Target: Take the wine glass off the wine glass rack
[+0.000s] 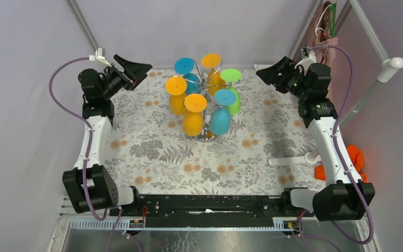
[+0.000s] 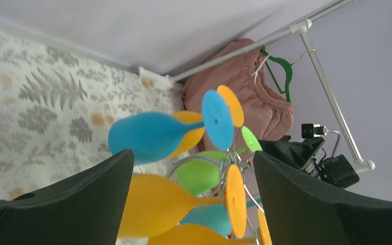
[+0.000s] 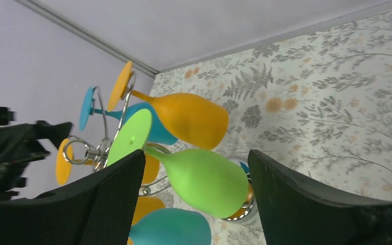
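While both arms reach over the far half of the desk, the wine glass rack stands upright at the far middle, its round shiny base on the floral cloth. Six glasses hang from its curled top arms, bowls down and flat feet up. The near orange glass and the teal glass are at the near side, and the green glass is on the right. The left orange glass hangs on the left, with the blue glass and the far orange glass at the far side.

The left tool hangs to the far left of the rack, apart from it, pointing toward the glasses. Its fingers are spread wide and hold nothing. From the left wrist, the blue glass and an orange one show between the two dark fingers.

The right tool hangs to the far right of the rack, also apart from it, spread wide and holding nothing. From the right wrist, the green glass lies between its fingers, with the far orange glass beyond.

A white rod lies at the desk's right edge, just beside an orange cloth. A pinkish garment hangs on a green hanger beyond the far right corner.
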You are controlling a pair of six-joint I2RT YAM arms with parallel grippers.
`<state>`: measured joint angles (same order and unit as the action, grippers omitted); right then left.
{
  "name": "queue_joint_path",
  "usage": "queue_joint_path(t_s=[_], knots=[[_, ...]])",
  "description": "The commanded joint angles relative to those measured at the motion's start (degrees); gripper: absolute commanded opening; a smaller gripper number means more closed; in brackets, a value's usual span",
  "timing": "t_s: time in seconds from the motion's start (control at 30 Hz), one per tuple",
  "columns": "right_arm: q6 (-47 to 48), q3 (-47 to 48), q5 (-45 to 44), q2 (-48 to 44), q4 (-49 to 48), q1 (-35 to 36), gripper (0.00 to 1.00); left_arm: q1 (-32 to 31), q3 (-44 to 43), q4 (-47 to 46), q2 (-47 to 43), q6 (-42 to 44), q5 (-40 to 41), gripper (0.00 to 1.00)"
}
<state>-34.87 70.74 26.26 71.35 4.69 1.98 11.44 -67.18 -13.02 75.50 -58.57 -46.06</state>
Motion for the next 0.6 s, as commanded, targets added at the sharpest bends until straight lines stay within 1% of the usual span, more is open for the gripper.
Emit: queue_joint_path(t_s=[0.0, 0.03, 0.1, 0.2, 0.27, 0.37, 0.47, 0.57], knots=[[-5.74, -3.42, 6.19, -1.92, -8.97, 0.22, 0.79, 0.87, 7.13, -14.61, -3.4, -7.84, -6.64, 0.94], [-6.87, -4.11, 6.9, -1.87, -10.77, 0.25, 0.75, 0.87, 8.17, -13.91, -4.3, -7.06, -6.36, 0.94], [-8.35, -4.05, 7.56, -0.67, -12.56, 0.22, 0.72, 0.97, 8.33, -10.0, -6.13, -3.76, -5.05, 0.94], [-11.78, -2.17, 11.12, 2.31, -15.15, 0.29, 0.66, 0.96, 4.57, 0.62, -7.22, 3.23, -2.87, 0.94], [-16.04, -1.86, 14.26, 4.5, -19.39, 0.32, 0.61, 0.96, 2.55, 6.01, -7.79, 6.52, -1.11, 0.94], [-21.39, -1.43, 17.44, 7.39, -26.09, 0.33, 0.6, 1.05, 2.11, 8.54, -8.63, 7.98, 0.07, 0.94], [-23.5, -0.18, 18.95, 9.66, -27.62, 0.37, 0.6, 1.13, 2.77, 8.77, -8.89, 8.02, 0.1, 0.94], [-25.46, 0.6, 20.82, 11.24, -29.39, 0.58, 0.56, 1.26, 3.25, 9.2, -8.5, 8.03, -0.11, 0.94]])
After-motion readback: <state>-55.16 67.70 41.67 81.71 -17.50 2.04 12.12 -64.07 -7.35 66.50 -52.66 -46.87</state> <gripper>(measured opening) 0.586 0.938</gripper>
